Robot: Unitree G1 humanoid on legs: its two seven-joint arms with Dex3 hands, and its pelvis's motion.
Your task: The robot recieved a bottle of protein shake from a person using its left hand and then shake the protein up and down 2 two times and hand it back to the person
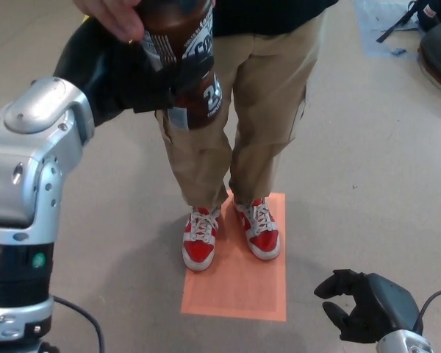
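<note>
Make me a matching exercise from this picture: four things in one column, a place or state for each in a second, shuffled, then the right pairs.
Things:
1. bottle
2. right hand
3. red shoes
4. person's hand

Places or states:
A. standing on the orange floor mat
B. open, low at the picture's bottom right
C. gripped in the left hand
D. touching the bottle's top at the upper edge

Pairs: 1-C, 2-B, 3-A, 4-D

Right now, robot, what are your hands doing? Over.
Left hand shut on bottle, held high. Person's hand touching bottle's top. Right hand low, open, holding nothing. Nothing in the way.
</note>
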